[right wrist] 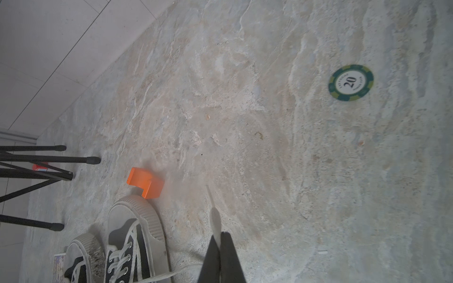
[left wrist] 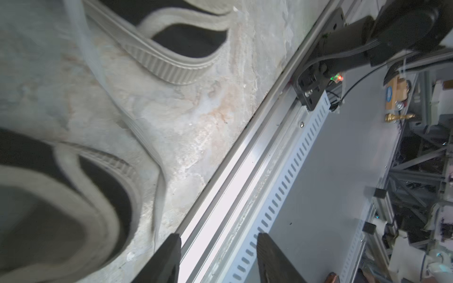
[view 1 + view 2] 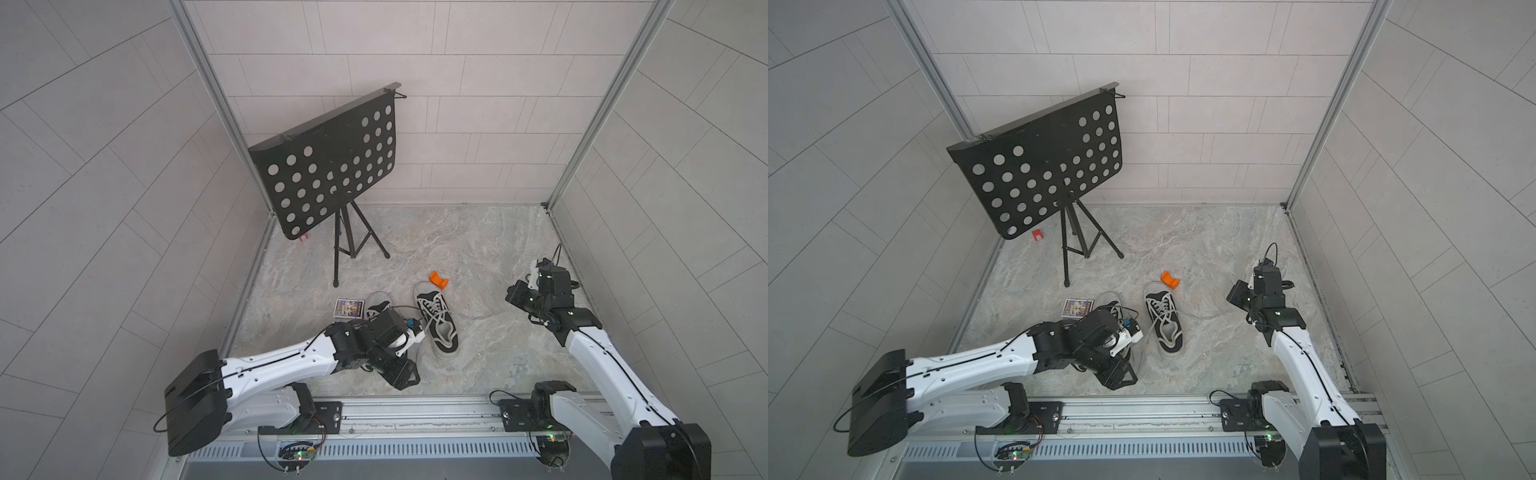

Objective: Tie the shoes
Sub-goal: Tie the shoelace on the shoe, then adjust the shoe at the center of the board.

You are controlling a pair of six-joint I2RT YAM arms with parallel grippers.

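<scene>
Two black shoes with off-white soles lie on the stone floor, toes to the back. The right-hand shoe (image 3: 436,322) (image 3: 1165,324) shows whole; my left arm covers most of the left-hand shoe (image 3: 376,305). My left gripper (image 3: 404,380) (image 2: 218,242) hangs open by the heels near the front rail, with nothing between its fingers. A blurred lace (image 2: 137,129) runs between the two heels. My right gripper (image 3: 512,296) (image 1: 219,235) is shut on the end of a whitish lace (image 1: 215,220), which trails back to the right-hand shoe (image 1: 132,245).
A black perforated music stand (image 3: 328,166) on a tripod stands at the back left. An orange block (image 3: 439,280) lies by the shoe toes, a card box (image 3: 349,308) beside the left-hand shoe, a green poker chip (image 1: 351,82) farther off. The metal rail (image 3: 415,409) edges the front.
</scene>
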